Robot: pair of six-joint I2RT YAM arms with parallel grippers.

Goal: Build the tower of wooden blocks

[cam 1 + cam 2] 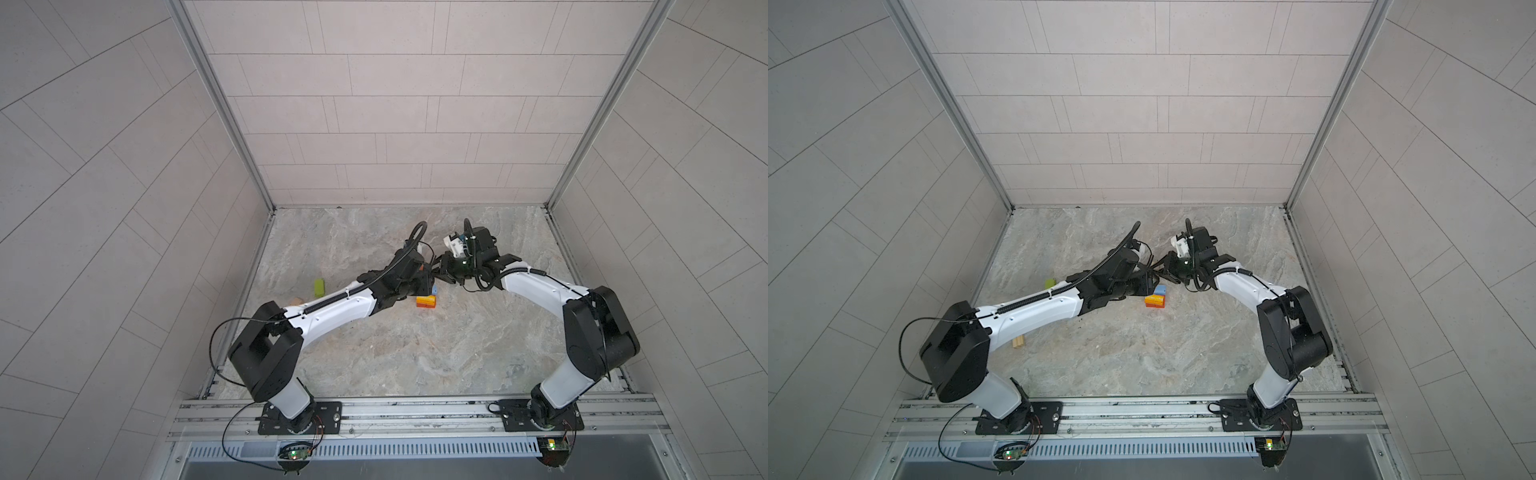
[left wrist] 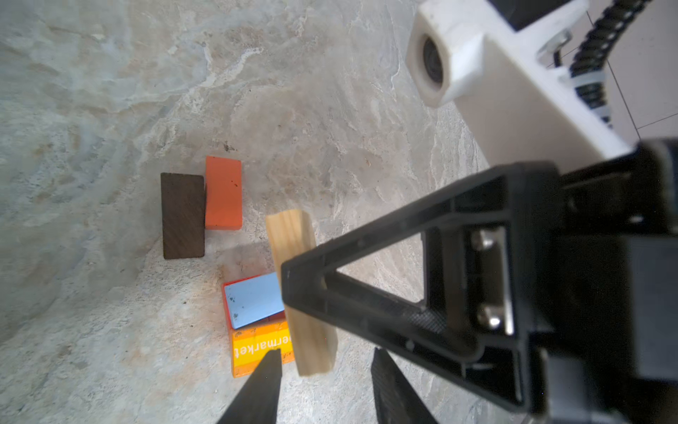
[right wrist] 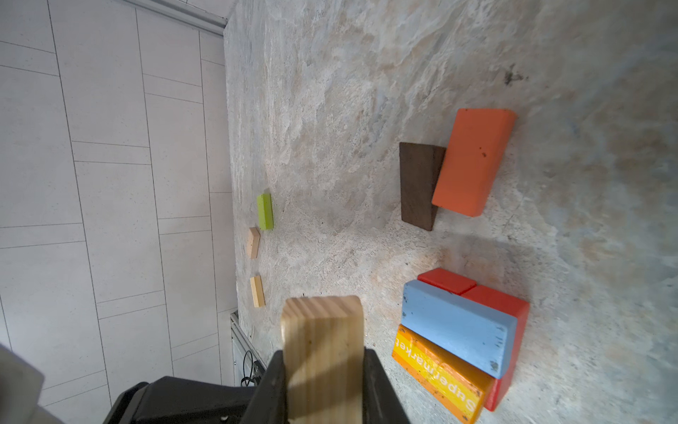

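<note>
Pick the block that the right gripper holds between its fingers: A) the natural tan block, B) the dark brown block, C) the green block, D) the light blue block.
A. In the right wrist view the right gripper is shut on the natural tan block, while the light blue block sits on the tower, and the dark brown block and green block lie loose on the table.

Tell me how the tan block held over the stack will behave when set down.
The tan block, clamped in the right tool, looks rigid with flat faces, so it probably won't roll. Its bare wood likely grips well. Laid flat on the light blue block, it should rest steadily.
</note>
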